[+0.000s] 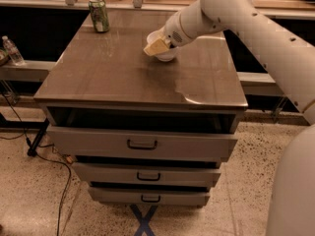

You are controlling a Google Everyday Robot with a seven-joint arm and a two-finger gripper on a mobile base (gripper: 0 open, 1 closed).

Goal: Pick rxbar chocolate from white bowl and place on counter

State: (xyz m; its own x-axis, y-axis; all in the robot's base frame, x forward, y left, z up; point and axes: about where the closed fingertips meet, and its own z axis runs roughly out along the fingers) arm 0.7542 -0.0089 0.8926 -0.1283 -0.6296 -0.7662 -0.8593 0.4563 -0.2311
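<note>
At the far middle of the large glossy brown-grey rectangular counter (pixel 118 77), the small round white bowl (pixel 168 57) sits partly hidden by the robot's cream-tipped gripper (pixel 156 46), which reaches down into it from the right on a thick white arm (pixel 246 21). Whether the gripper is open or closed cannot be told, nor whether it has hold of anything. The dark rxbar chocolate is out of sight, and the bowl's inside is covered. A green drink can (pixel 99 14) stands upright at the far left corner, well apart from the bowl. Below, the grey cabinet shows three handled drawers (pixel 142 144).
</note>
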